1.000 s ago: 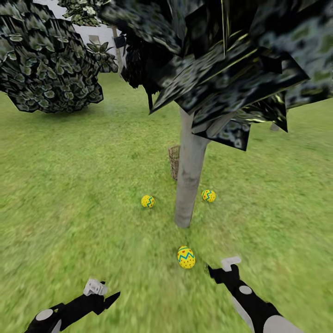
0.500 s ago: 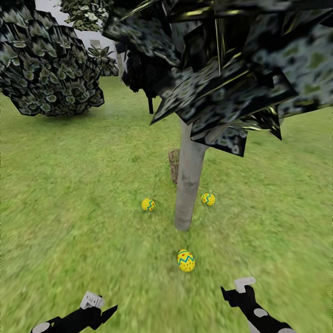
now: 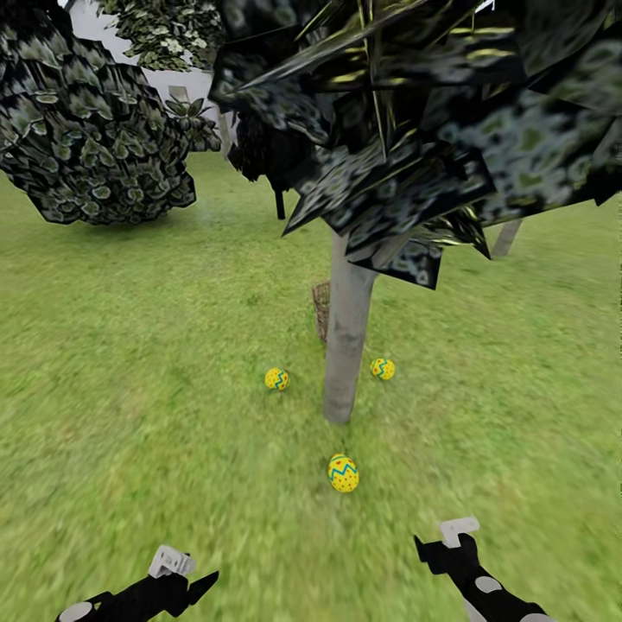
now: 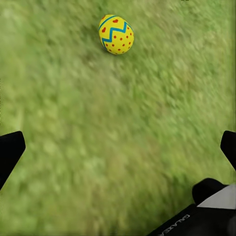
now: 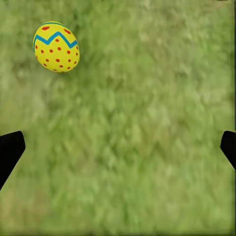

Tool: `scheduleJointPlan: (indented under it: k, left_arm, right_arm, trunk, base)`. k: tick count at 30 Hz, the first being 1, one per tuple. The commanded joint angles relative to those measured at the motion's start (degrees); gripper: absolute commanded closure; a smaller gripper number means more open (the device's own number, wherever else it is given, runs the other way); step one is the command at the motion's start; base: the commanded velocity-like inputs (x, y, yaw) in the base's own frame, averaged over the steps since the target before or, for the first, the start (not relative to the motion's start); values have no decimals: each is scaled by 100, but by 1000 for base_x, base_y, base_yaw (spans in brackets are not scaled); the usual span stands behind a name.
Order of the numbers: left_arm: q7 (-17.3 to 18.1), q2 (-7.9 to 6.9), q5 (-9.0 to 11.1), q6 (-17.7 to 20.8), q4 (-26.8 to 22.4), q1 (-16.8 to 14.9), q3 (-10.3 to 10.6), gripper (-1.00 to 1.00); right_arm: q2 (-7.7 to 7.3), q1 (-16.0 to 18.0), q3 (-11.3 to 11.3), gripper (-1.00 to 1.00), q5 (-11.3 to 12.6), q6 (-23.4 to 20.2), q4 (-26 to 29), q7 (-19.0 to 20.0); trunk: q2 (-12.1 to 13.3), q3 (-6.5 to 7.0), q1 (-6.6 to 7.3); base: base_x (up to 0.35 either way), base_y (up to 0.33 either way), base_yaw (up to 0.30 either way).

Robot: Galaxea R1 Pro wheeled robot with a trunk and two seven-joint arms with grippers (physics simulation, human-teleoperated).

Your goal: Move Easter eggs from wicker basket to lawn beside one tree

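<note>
Three yellow Easter eggs lie on the lawn around one tree, whose grey trunk stands mid-view. One egg is left of the trunk, one right of it, and the nearest in front. The nearest egg also shows in the left wrist view and the right wrist view. The wicker basket stands behind the trunk, mostly hidden, and I cannot see inside it. My left gripper and right gripper hover open and hold nothing, short of the nearest egg.
Dark angular foliage hangs low over the trunk. A big round bush stands at the back left, with a small plant and a white wall behind it. Another slim trunk leans at the right.
My right gripper has drawn back from beside the nearest egg toward the lower right. The head view has shifted slightly. The eggs lie where they were.
</note>
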State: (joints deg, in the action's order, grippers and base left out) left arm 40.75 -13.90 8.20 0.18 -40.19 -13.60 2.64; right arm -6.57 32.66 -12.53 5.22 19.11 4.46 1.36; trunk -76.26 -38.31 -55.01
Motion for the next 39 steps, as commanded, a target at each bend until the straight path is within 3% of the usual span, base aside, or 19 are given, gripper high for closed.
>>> scheduleJointPlan:
  k: [1, 10, 16, 28, 39]
  left_arm:
    - [-4, -11, 49, 3, 4, -2, 24, -100]
    - [-53, -17, 50, 0, 79, -2, 9, -100]
    - [-60, -16, 50, -4, 153, -2, 16, -100]
    - [-58, -18, 50, -5, 171, -2, 16, -100]
    - [-72, -25, 50, -9, 213, -2, 9, -100]
  right_arm:
    - [-2, 4, -39, -100, 56, 21, -6, 11]
    - [-3, 4, -39, -100, 94, 31, -253, -31]
    - [-3, 2, -39, -100, 425, 23, -261, 10]
    - [-3, -3, -39, -100, 445, 23, -261, 13]
    - [-3, 0, -39, -100, 444, 17, -261, -2]
  trunk:
    - [39, 24, 23]
    - [400, 268, 221]
    - [641, 430, 353]
    - [1122, 748, 616]
    - [1563, 1039, 858]
  base:
    - [-22, 0, -62]
    - [-2, 0, -85]
    - [0, 0, -161]
    - [-2, 0, -185]
    - [-169, 0, -186]
